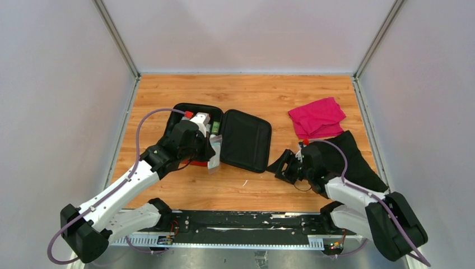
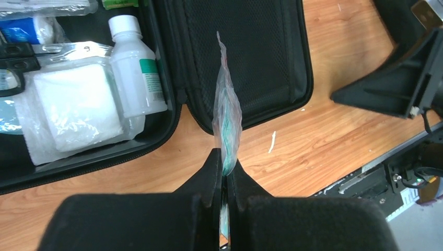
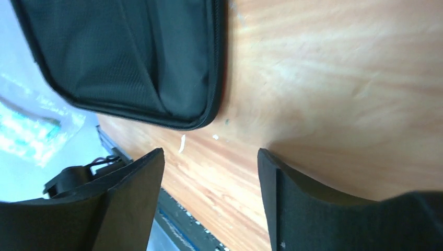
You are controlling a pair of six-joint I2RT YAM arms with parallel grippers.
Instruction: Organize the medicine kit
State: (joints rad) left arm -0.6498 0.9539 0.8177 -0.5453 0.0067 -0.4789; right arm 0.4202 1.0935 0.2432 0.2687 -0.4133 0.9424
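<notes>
The medicine kit (image 1: 246,140) lies open on the table, black lining up, its left half holding a white bottle (image 2: 137,70), a bagged gauze pad (image 2: 73,107) and other small items. My left gripper (image 1: 212,152) is shut on a clear plastic packet with teal contents (image 2: 226,125), held edge-on just in front of the kit's near edge. The packet also shows in the top view (image 1: 215,152). My right gripper (image 1: 284,166) is open and empty, low over the wood to the right of the kit's lid (image 3: 130,57).
A magenta cloth (image 1: 317,116) lies at the back right, a black cloth (image 1: 358,159) beside the right arm. A small white scrap (image 1: 245,182) lies on the wood in front of the kit. The black base rail (image 1: 241,221) runs along the near edge.
</notes>
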